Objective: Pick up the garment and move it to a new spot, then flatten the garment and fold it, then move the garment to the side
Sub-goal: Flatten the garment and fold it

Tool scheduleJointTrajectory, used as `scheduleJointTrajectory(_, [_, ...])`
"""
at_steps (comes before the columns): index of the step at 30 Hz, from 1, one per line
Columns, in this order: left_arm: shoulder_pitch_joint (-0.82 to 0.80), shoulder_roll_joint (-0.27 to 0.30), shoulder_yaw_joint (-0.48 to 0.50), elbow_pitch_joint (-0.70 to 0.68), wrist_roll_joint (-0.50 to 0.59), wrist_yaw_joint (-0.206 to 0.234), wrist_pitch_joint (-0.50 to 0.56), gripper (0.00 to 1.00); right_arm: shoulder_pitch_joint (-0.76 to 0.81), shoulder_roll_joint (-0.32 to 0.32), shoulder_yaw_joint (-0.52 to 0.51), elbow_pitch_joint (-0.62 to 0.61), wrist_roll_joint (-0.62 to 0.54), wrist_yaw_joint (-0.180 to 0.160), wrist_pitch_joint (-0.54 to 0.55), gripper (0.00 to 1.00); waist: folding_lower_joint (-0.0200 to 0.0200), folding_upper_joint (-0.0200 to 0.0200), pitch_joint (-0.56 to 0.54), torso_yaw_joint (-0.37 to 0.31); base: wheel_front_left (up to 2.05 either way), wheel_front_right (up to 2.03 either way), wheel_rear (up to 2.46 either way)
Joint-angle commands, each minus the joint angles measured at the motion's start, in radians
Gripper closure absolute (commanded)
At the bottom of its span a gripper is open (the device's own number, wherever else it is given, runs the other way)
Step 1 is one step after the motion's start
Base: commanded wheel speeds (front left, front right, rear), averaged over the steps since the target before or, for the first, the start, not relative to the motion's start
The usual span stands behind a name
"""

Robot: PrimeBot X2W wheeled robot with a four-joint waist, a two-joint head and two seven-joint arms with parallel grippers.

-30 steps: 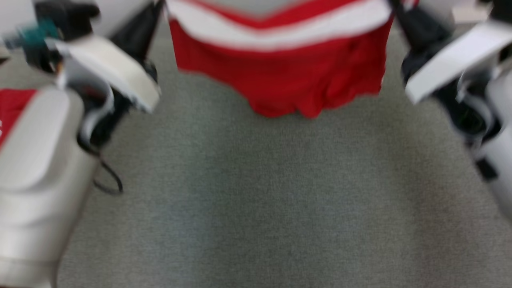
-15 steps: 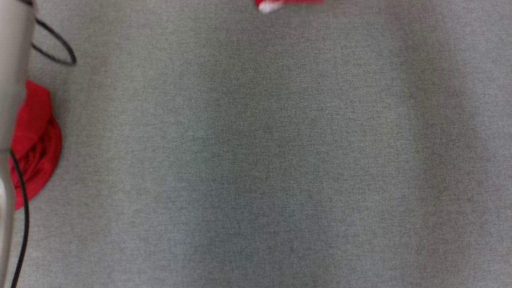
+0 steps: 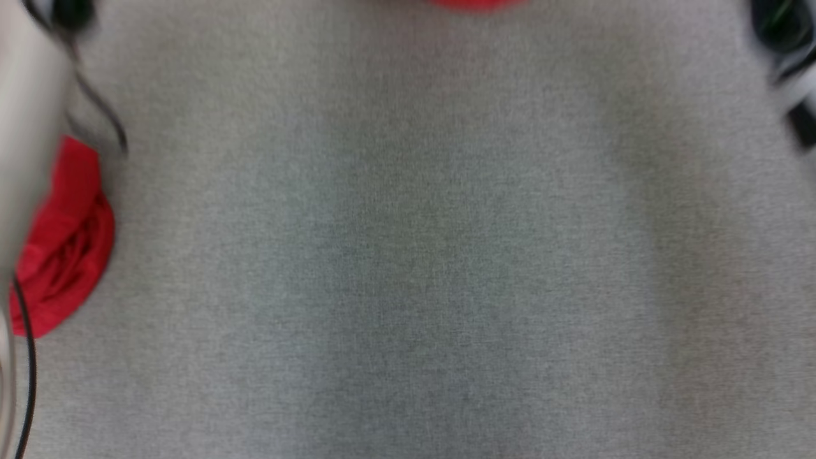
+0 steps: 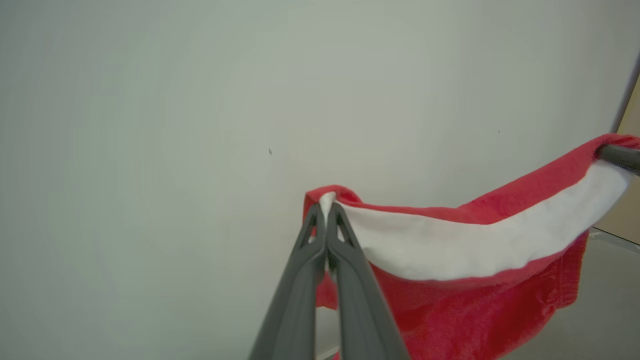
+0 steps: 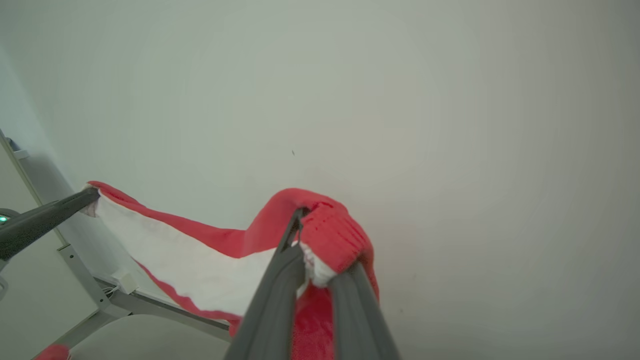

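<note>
Two long-fingered robot grippers are holding a red garment (image 4: 500, 310) up in the air between them, in front of a plain pale wall (image 4: 150, 125). The left gripper (image 4: 326, 210) is pinching one top corner, its two dark fingers pressed together on the cloth. The right gripper (image 5: 312, 250) is clamping the opposite corner, with a thick bunch of red fabric wedged between its fingers. A broad white band is running along the garment's top edge, sagging gently in the middle while the rest is hanging down. Gripping both corners well apart is probably spreading the cloth so it can be laid flat at a new spot. From the head camera, looking down, a bare grey surface (image 3: 408, 255) is waiting below, and a blurred sliver of red, likely the garment's lower edge, is showing at the far edge. At the left, a separate red bundle (image 3: 64, 255) is lying beside a pale forearm (image 3: 25, 127) and a thin black cable (image 3: 29, 382). No brand, label or writing is legible anywhere.
</note>
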Motion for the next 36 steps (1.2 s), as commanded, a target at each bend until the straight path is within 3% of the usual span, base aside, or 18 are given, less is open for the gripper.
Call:
scheduleJointTrajectory(1, [0.045, 0.027, -0.025, -0.014, -0.023, 0.002, -0.002, 1.00, 0.042, -0.010, 0.017, -0.017, 0.023, -0.002, 0.010, 1.00, -0.0001, 0.0000, -0.032, -0.003, 0.00, 0.00, 0.00])
scheduleJointTrajectory(8, [0.315, 0.147, -0.141, -0.100, -0.160, 0.002, 0.059, 1.00, 0.299, -0.081, 0.180, -0.147, 0.137, -0.002, 0.124, 1.00, -0.0001, 0.0000, -0.185, -0.012, 0.00, 0.00, 0.00])
scheduleJointTrajectory(18, [0.666, 0.249, -0.256, -0.332, -0.379, 0.028, 0.397, 1.00, 0.623, -0.296, 0.393, -0.404, 0.302, -0.002, 0.304, 1.00, -0.0001, 0.0000, -0.419, 0.019, 0.00, 0.00, 0.00])
scheduleJointTrajectory(23, [0.783, 0.325, -0.282, -0.516, -0.455, 0.099, 0.503, 1.00, 0.734, -0.400, 0.454, -0.509, 0.368, -0.002, 0.389, 1.00, -0.0001, 0.0000, -0.485, 0.027, 0.00, 0.00, 0.00])
scheduleJointTrajectory(24, [0.823, 0.361, -0.286, -0.600, -0.492, 0.135, 0.543, 1.00, 0.771, -0.440, 0.466, -0.554, 0.394, -0.002, 0.410, 1.00, -0.0001, 0.0000, -0.497, 0.026, 0.00, 0.00, 0.00])
scheduleJointTrajectory(29, [0.924, 0.437, -0.269, -0.793, -0.591, 0.225, 0.574, 1.00, 0.847, -0.531, 0.488, -0.667, 0.444, -0.002, 0.463, 1.00, -0.0001, 0.0000, -0.512, 0.018, 0.00, 0.00, 0.00])
scheduleJointTrajectory(32, [0.954, 0.485, -0.259, -0.878, -0.622, 0.267, 0.576, 1.00, 0.872, -0.567, 0.484, -0.725, 0.460, -0.002, 0.462, 1.00, -0.0001, 0.0000, -0.514, 0.011, 0.00, 0.00, 0.00])
scheduleJointTrajectory(36, [0.967, 0.514, -0.241, -0.917, -0.631, 0.290, 0.562, 1.00, 0.888, -0.585, 0.471, -0.756, 0.472, -0.002, 0.443, 1.00, -0.0001, 0.0000, -0.509, -0.002, 0.00, 0.00, 0.00])
